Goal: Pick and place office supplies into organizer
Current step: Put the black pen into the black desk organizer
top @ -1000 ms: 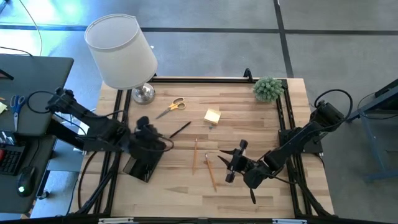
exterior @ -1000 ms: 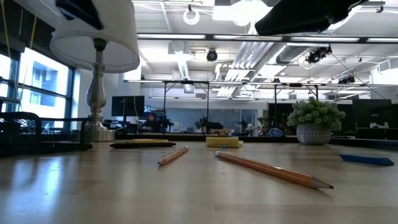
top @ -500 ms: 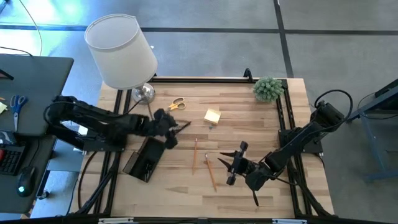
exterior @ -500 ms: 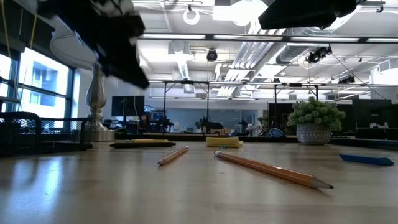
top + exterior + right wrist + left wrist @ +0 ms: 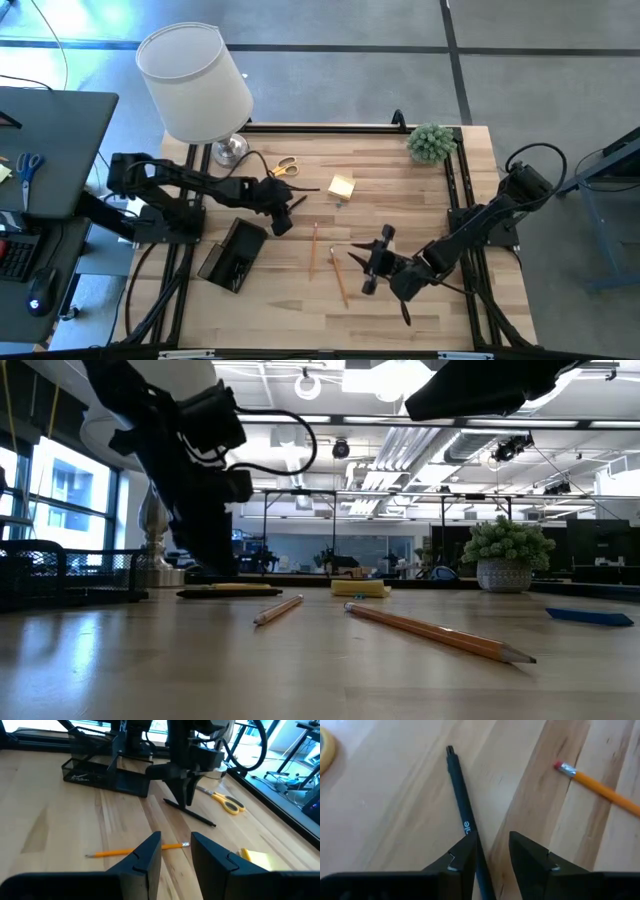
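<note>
Wooden table (image 5: 400, 190): black organizer (image 5: 232, 254) (contents unclear), pen (image 5: 291, 208) outside.

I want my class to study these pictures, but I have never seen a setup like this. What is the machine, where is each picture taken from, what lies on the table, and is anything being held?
Two dark robot arms work at a wooden table. One picture looks straight down, one looks level across the tabletop, and one camera rides on each wrist.

The left gripper is down at a black pen; its fingers straddle the pen, which lies flat on the wood, not lifted. The right gripper hangs above the table with a gap between its fingers, holding nothing.

Also on the table: the black organizer, two pencils, yellow-handled scissors, a yellow sticky-note pad, a lamp and a small plant.
</note>
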